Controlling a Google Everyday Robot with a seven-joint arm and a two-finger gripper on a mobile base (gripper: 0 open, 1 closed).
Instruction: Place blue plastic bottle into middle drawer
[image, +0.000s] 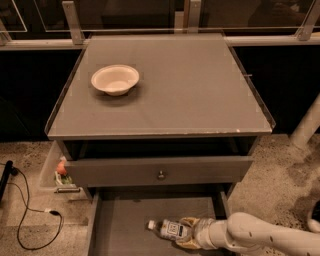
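Lying sideways on the flat gray floor of the middle drawer, the clear blue plastic bottle had its base hidden inside the gripper, opening around it; the drawer's near end was cut off.

- Blue plastic bottle: clear body, white cap, white label with dark print.
- Middle drawer: plain pale gray floor, darker gray side walls.
- Gripper, over the drawer's right front part: tan-yellow fingers opening around the bottle's base end; arm behind it glossy off-white.
- Cabinet top: flat mid gray, no pattern.
- Bowl: cream-white, unmarked.
- Upper drawer front: gray; knob metallic.
- Bin at cabinet's side: translucent white, with something orange-red inside.
- Floor: beige, speckled.
- Cable: black.
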